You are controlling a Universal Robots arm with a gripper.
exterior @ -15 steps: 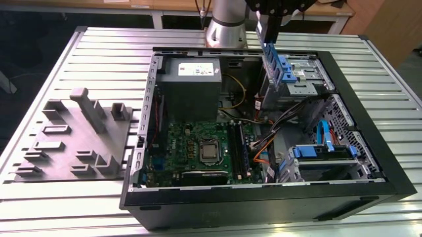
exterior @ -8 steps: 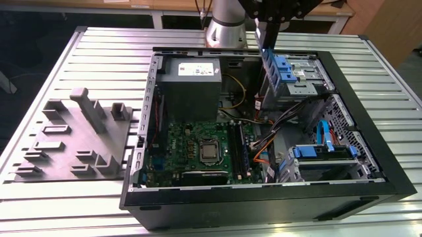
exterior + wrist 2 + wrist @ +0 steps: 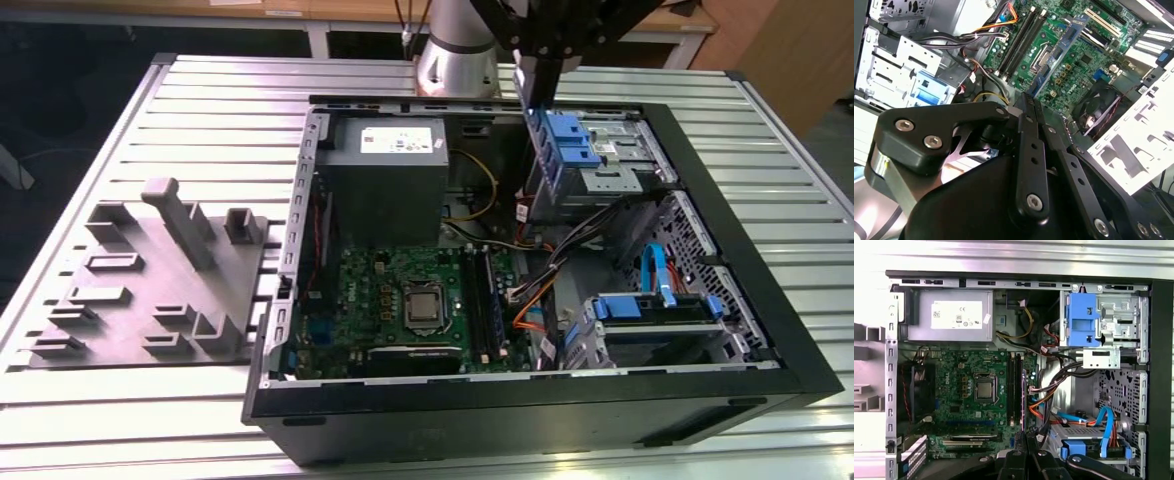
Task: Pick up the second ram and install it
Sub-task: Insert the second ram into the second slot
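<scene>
Exterior view: memory slots (image 3: 483,300) sit lower centre of frame on the motherboard (image 3: 387,290). The hand (image 3: 541,62) hangs upper right of them, well apart. In the second wrist view it pinches the second ram (image 3: 1059,55), long axis roughly parallel to the slots.

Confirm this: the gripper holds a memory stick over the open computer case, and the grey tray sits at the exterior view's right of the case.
Wrong side: the exterior view shows the grey tray at its left of the computer case. The gripper does hold the memory stick over the case.
</scene>
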